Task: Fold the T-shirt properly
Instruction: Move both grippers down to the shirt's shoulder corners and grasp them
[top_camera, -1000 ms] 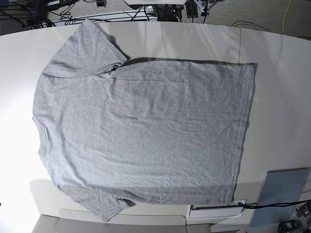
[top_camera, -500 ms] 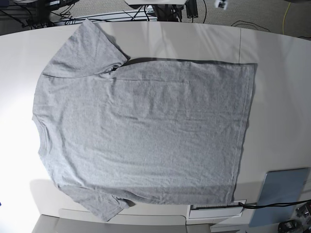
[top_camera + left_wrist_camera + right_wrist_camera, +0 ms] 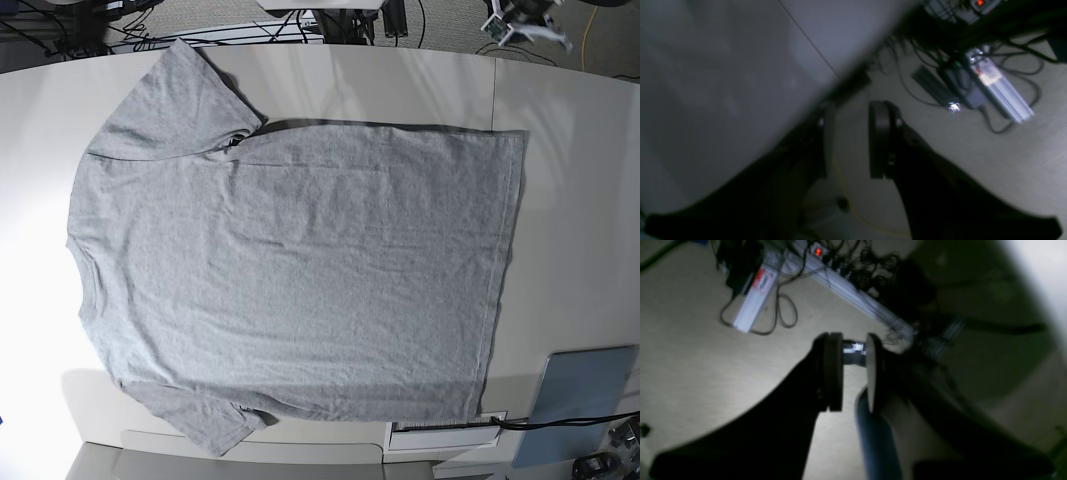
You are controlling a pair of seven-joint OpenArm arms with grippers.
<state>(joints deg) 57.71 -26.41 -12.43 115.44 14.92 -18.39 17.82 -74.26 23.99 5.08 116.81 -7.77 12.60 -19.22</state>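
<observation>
Both hands, left hand (image 3: 850, 140) and right hand (image 3: 853, 371), hang narrowly parted off-table, well apart from the flat T-shirt (image 3: 290, 270).

left gripper (image 3: 849, 140): jaws parted, empty | below: floor (image 3: 973, 160), cables (image 3: 1013, 66) | left: blurred table edge (image 3: 740, 83)

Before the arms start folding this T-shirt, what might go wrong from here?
The T-shirt lies flat, but its lower sleeve reaches the table edge, so a grasp there may miss or drag it off. The left gripper and right gripper are open over the floor; a blurred approach could snag the far sleeve.
</observation>
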